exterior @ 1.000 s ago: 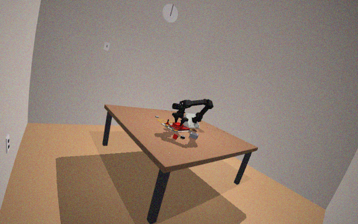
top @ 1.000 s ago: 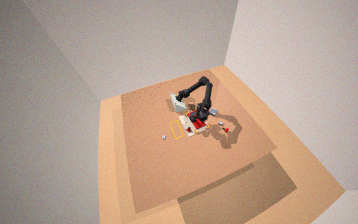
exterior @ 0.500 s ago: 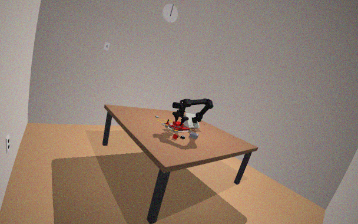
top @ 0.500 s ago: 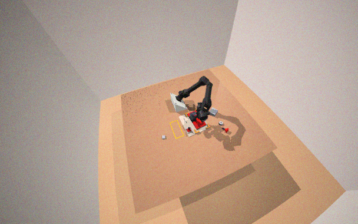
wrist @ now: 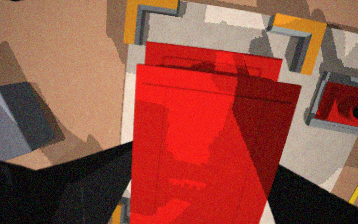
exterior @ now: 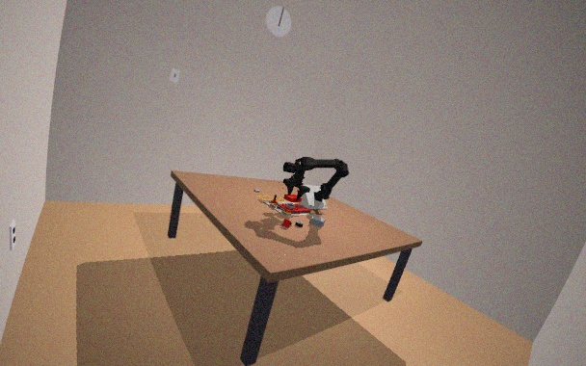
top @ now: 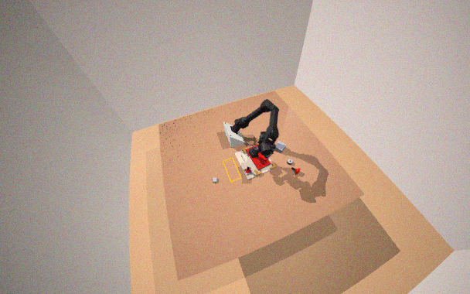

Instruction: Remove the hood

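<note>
A brown table (exterior: 337, 241) on dark legs is seen in a room with grey walls and an orange floor. A black arm (top: 270, 116) is bent over the table's middle, mounted on a pale grey base (top: 233, 135).

A white board (top: 243, 158) with orange corner brackets (wrist: 295, 37) is laid on the table, and the red toy car (top: 257, 158) sits on it. The gripper (wrist: 200, 200) is positioned over the car and is clamped on the red hood (wrist: 210, 145); dark fingers are pressed against both long sides of the hood in the wrist view. The hood is seen slightly offset from the red car body (wrist: 210, 55) under it; whether it is lifted clear cannot be told from the wrist view, though in the exterior view a red panel (exterior: 291, 197) is seen raised a little above the car.

The marked area, a yellow rectangle (top: 232, 170), is drawn on the table just beside the board, with nothing inside it.

Small loose parts are scattered around: a grey block (top: 280, 146) near the arm, a grey ring (top: 290, 162), a red piece (top: 296, 170) next to it, another red piece (top: 248, 169) on the board, and a small grey cube (top: 215, 179) on the far side of the yellow rectangle.
</note>
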{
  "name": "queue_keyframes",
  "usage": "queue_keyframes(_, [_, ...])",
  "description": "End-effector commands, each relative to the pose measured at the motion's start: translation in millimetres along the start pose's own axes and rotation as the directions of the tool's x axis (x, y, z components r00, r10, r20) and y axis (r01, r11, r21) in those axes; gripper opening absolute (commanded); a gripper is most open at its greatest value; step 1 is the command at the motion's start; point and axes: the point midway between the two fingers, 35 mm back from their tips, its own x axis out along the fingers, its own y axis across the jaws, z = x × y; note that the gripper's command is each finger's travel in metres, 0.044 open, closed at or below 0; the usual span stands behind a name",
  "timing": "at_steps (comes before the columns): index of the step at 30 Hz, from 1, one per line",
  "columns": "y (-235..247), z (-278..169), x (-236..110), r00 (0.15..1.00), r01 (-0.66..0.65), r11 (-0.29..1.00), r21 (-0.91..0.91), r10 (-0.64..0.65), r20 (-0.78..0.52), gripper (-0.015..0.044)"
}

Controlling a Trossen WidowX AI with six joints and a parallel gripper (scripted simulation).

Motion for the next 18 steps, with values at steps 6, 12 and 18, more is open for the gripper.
queue_keyframes(6, [-4.3, 0.8, -16.1, 1.000, 0.003, 1.000, 0.001, -0.003, 0.005, 0.0000])
queue_keyframes(12, [-36.7, 4.1, -19.7, 1.000, 0.015, 1.000, 0.003, -0.015, 0.007, 0.0000])
queue_keyframes(18, [-70.6, 4.1, -23.0, 1.000, 0.024, 1.000, 0.005, -0.024, 0.007, 0.0000])
